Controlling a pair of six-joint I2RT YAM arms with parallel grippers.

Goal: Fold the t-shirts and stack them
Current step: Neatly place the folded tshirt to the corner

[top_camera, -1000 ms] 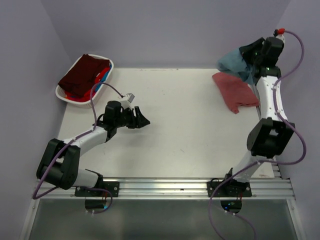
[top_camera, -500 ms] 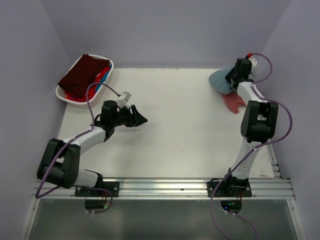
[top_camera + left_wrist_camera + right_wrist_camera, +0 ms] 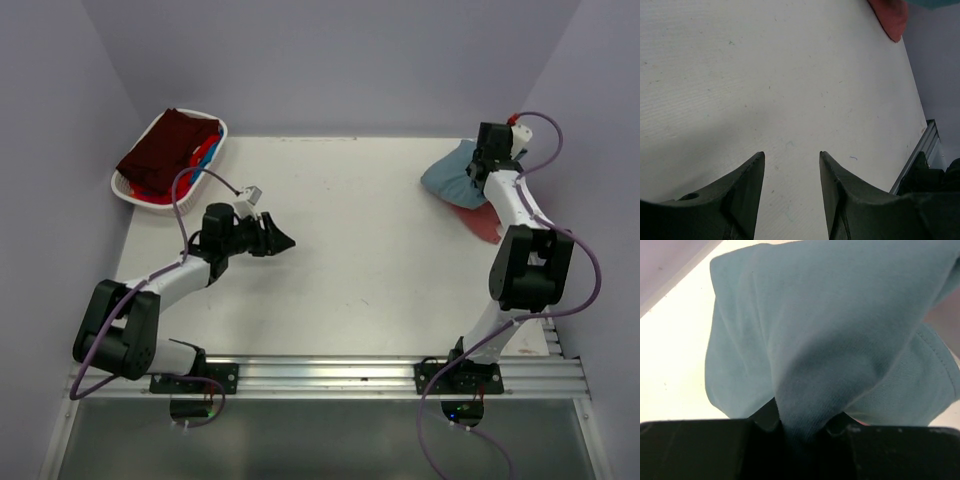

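A: Where's the teal-blue t-shirt (image 3: 450, 178) now?

B: Upper right of the top view, bunched into a rounded heap. A second ago it hung higher, right up in the corner. It has since come down and toward the middle of the frame, over the salmon-red t-shirt (image 3: 488, 222).

A: So the red one is covered?

B: Mostly. Before, it lay fully in view; now only its lower corner shows, below and right of the teal heap.

A: Is the right gripper (image 3: 800, 421) holding on?

B: Yes. In its wrist view a ridge of teal cloth runs down between the fingers, which are pinched tight on it. The rest drapes away from that fold. Whether the heap already rests fully on the table (image 3: 380, 260) or partly hangs from the grip, I can't tell from above.

A: And the left gripper (image 3: 791, 156)?

B: Left of centre in the top view, over bare table, holding nothing. Its jaws stand apart, a little narrower than a second ago, and it has barely shifted.

A: What does that mean for the job?

B: I'd judge the teal shirt is being brought down for stacking on the red one, but it's crumpled. The dark maroon t-shirt (image 3: 165, 150) and the others sit in the white basket (image 3: 150, 205), upper left. The red shirt is already folded.
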